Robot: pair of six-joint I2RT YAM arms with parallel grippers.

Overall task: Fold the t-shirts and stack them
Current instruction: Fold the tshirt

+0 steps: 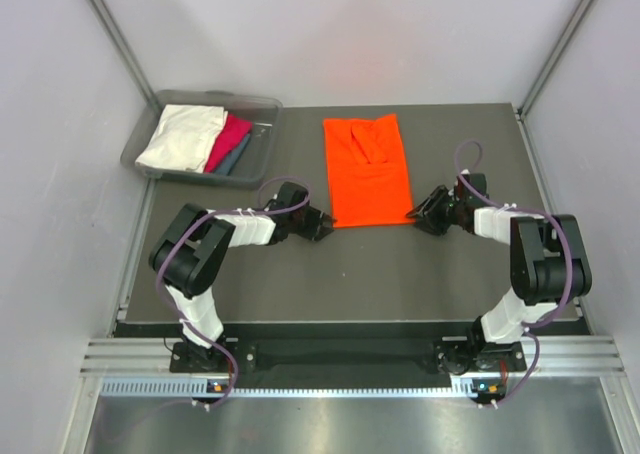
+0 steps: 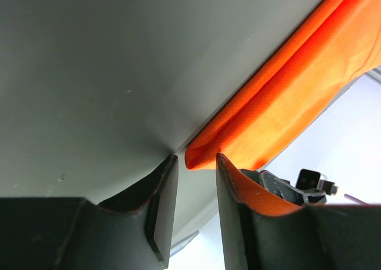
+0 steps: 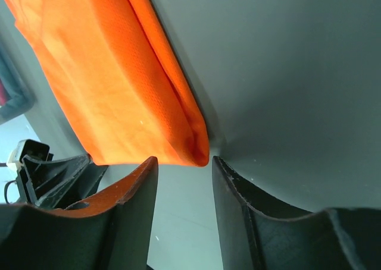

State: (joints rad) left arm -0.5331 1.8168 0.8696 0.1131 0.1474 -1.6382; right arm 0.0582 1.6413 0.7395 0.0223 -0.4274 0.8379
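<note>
Black left gripper (image 2: 195, 160) and right gripper (image 3: 184, 161) reach low over the matte dark grey table (image 1: 250, 274), jaws parted and clamping nothing. Each mouth meets a near corner of the folded, fine-knit bright orange cloth t-shirt (image 1: 367, 174), which lies mid-table.

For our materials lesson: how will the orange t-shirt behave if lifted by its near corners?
The orange t-shirt is thin folded cloth, so it would probably sag between the corners. Lying flat, it seems unlikely to roll; pushed, it would likely bunch.
</note>
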